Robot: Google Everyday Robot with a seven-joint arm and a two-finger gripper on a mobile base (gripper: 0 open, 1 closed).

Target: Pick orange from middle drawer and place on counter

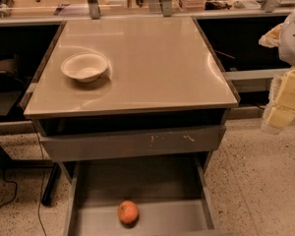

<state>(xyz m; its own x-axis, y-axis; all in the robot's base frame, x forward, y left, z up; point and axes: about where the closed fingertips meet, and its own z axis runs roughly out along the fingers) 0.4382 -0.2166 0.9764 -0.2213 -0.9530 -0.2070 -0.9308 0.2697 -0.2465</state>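
The orange (128, 212) lies on the floor of the open middle drawer (179, 219), near its front and a little left of centre. The beige counter (157, 58) is above it on the grey cabinet. My gripper (284, 104), pale yellow, hangs at the right edge of the view, beside the counter's right front corner, well above and to the right of the orange. It holds nothing that I can see.
A white bowl (85, 66) sits on the left part of the counter. The grey drawer front with pale scratches (132, 142) juts out slightly above the open drawer. Cluttered shelves run along the back. Speckled floor lies to the right.
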